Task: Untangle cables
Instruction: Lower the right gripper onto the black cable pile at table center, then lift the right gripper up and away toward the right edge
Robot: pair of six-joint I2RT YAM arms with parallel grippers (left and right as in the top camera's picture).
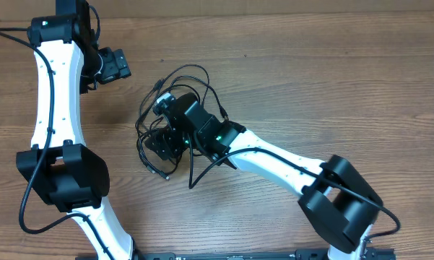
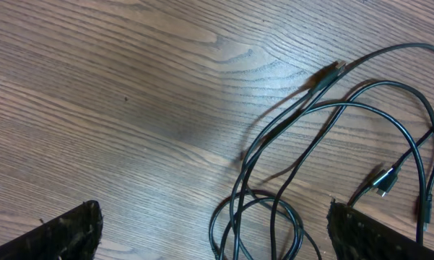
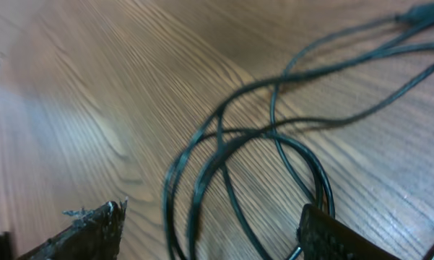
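Thin black cables (image 2: pixel 238 180) lie flat, tangled in overlapping loops — small plugs (image 2: pixel 331 73) at their ends.

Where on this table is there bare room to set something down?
The table is bare beyond the right arm and between the left arm and the cables. It is crowded mid-table, where cables tangle under the right gripper.

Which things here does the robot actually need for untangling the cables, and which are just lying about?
Part of the job: thin black cables, tangled in a heap; right gripper, open, held above them; left gripper, open, off to the side.
Just lying about: only the wooden table underneath shows.
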